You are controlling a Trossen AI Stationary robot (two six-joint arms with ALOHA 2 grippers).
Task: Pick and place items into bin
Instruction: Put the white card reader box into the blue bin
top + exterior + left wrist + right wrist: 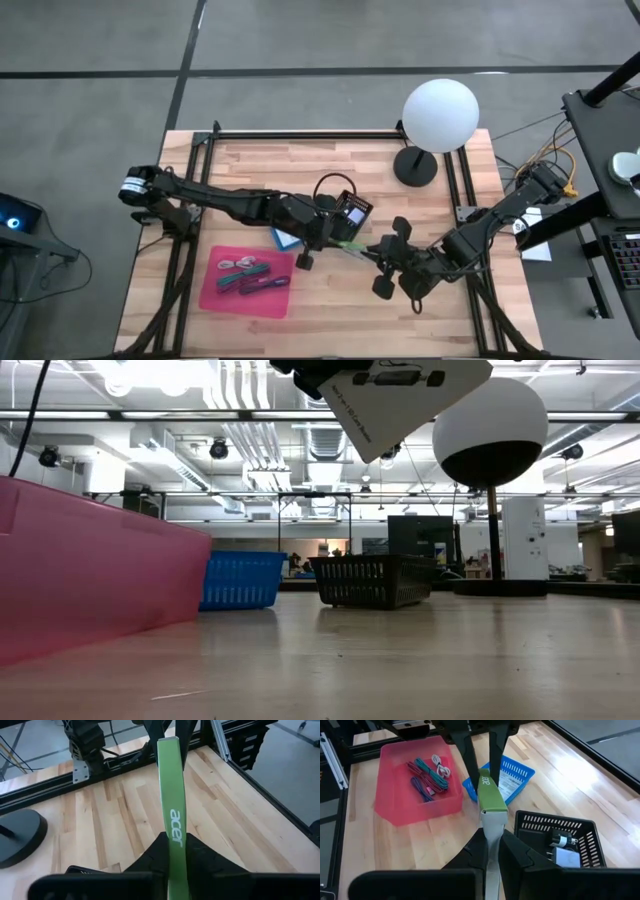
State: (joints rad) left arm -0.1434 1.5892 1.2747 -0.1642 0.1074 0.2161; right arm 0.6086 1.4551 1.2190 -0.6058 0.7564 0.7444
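Observation:
A flat white box with print and a green "acer" edge hangs over the middle of the table, spanning my two grippers. My left gripper comes from the table's left and is shut on the green end. My right gripper comes from the right and is shut on the white end. The pink bin stands near the front left on the table, with coiled teal, purple and white cords inside. My left gripper pinches the box's green end between its two fingers, on the flat faces. The fingers lie along the box, slanting down from the table's left. The box is lifted clear of the table. My right gripper pinches the box's white end between its two fingers, which show dark at the far end in the left wrist view. The fingers lie along the box, slanting down from the table's right. The box runs roughly level toward the left gripper.
A blue basket sits under the left arm beside the bin. A black basket with small devices stands just behind the grippers. The white globe lamp and its base are at the back right. Bare wood lies at the front right.

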